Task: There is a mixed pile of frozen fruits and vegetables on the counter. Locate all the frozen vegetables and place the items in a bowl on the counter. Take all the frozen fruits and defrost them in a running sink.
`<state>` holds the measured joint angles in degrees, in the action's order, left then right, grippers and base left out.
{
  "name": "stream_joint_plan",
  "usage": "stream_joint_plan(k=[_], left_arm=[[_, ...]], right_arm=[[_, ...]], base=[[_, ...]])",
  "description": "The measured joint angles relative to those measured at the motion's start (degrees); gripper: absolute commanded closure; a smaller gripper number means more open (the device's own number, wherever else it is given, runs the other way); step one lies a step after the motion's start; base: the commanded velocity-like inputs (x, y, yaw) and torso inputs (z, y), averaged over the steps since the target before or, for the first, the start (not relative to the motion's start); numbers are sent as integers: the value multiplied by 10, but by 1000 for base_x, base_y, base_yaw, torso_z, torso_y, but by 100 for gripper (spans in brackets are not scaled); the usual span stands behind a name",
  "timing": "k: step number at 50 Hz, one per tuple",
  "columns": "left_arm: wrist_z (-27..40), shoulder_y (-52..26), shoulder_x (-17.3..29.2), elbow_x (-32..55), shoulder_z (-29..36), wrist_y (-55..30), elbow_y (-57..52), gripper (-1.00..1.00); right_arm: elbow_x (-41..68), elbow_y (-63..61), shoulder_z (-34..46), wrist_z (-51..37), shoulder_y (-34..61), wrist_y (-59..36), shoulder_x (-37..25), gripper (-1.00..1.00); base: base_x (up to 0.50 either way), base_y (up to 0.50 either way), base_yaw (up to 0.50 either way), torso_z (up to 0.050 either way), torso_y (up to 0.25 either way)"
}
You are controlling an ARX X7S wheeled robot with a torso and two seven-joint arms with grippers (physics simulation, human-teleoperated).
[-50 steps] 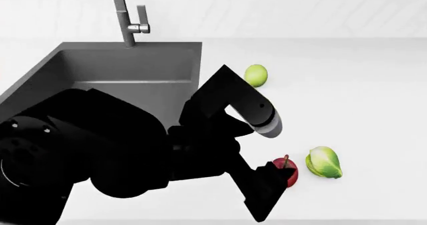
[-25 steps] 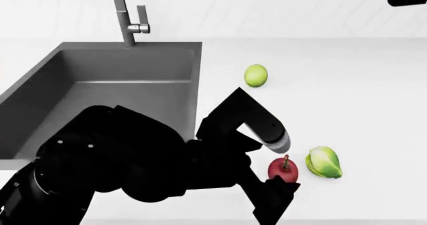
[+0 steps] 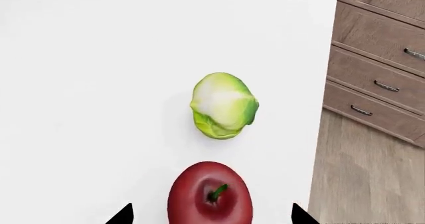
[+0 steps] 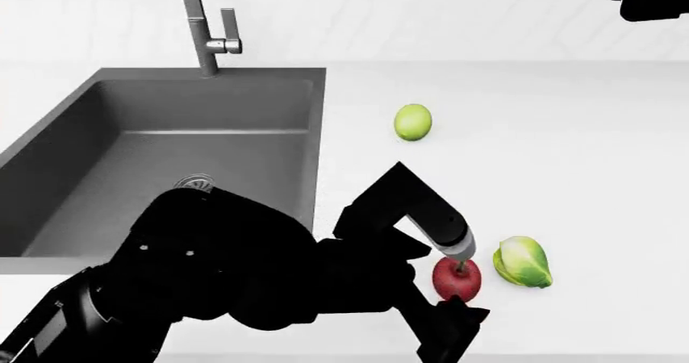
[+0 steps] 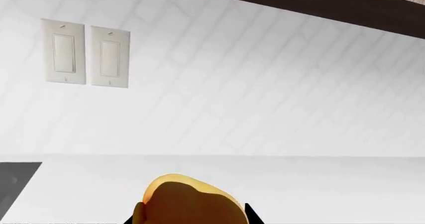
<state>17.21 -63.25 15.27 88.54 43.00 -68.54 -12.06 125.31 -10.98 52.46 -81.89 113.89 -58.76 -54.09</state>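
the plain smooth white countertop (image 4: 582, 137) runs from a tiled wall to the front edge, and the dark grey rectangular sink (image 4: 161, 145) with its tall grey square faucet (image 4: 199, 24) is my landmark. the smooth lime-green ball (image 4: 412, 122) sits just beyond the sink's near corner, untouched. further from the sink, towards the front edge, the glossy red cherry (image 3: 210, 194) lies with its stem up, and the leafy pale-green sprout (image 3: 224, 104) rests just beside it on the side away from the sink, with a small gap between them.

i have the left gripper (image 3: 210, 216) spread wide, one black tip on each side of the cherry, neither touching as far as i can see. i hold it that way so the jaws can close on the fruit alone without nudging the sprout.

the right gripper (image 5: 191, 214) is raised high, well away from the sink, by the wall; it grips the small orange-yellow apricot-like ball (image 5: 189, 200), which fills the space between its tips. i judge i'm parking that fruit in the air until the sink is free.

no bowl shows in any view.
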Motion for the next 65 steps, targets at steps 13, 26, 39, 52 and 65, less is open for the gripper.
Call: stream_joint_plan(k=[13,26,39,52,65], left_arm=[[-37,9,-9,-48,23,20,20,-100],[-59,13,-15,-78,35,39,30,100],[-70,16,-14,-86,39,50,30,100],[17,4,22,-39,-6,55,-14,100],[227,-66,110,89,-86,56,-70,100]], right_arm=[[-9,-7,2,9,-12,7,-5,100],[-17,-13,4,17,-20,13,-8,100],[-25,-19,6,24,-27,18,-13,100],[-46,-18,12,32,-29,23,5,100],[-104,-17,22,49,-29,27,49,100]], base=[[0,0,0,0,0],[0,0,0,0,0],[0,0,0,0,0],[0,0,0,0,0],[0,0,0,0,0]])
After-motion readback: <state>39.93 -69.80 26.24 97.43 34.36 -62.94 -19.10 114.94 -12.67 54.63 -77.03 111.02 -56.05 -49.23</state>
